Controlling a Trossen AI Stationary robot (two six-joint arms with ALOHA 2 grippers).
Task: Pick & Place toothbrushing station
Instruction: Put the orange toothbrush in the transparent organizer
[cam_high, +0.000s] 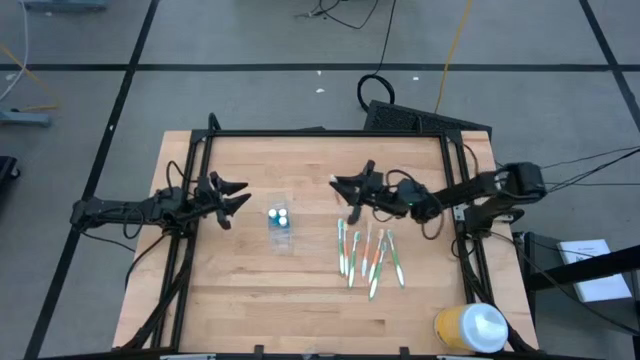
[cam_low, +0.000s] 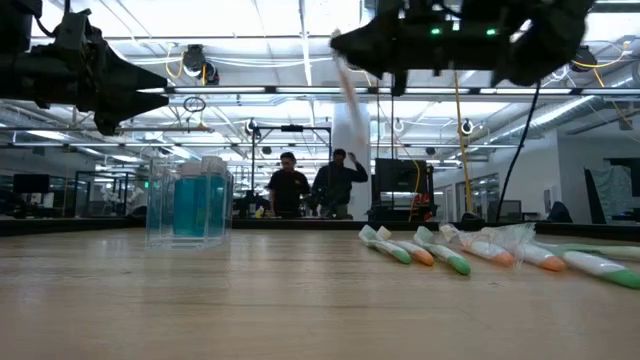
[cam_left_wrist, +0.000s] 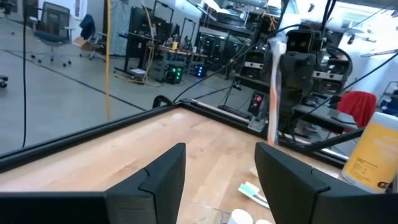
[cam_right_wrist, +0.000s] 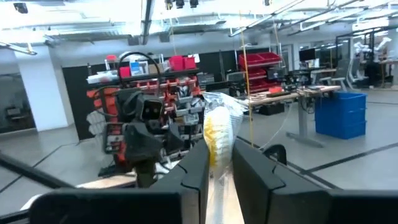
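A clear plastic cup (cam_high: 280, 225) (cam_low: 190, 205) stands on its base left of the table's middle, with three blue white-capped tubes inside it. Several green, orange and white toothbrushes (cam_high: 368, 255) (cam_low: 450, 250) lie flat on the wood to its right. My right gripper (cam_high: 345, 186) (cam_low: 350, 45) hangs high over the table's middle, shut on one wrapped white-and-orange toothbrush (cam_low: 350, 100) (cam_left_wrist: 272, 93). My left gripper (cam_high: 238, 197) (cam_left_wrist: 221, 180) waits open and level, left of the cup, with nothing between its fingers. My right gripper pinches the wrapped toothbrush between its two fingers, near its upper end (cam_right_wrist: 217, 140). The fingers come in roughly level from the table's right and lie across the brush. The brush hangs below them, nearly upright and lifted clear of the table.
A big yellow white-lidded container (cam_high: 470, 328) (cam_left_wrist: 373, 152) stands at the table's near right corner. A black frame rail (cam_high: 320, 133) runs round the tabletop. Two people (cam_low: 310, 185) stand far off in the room behind.
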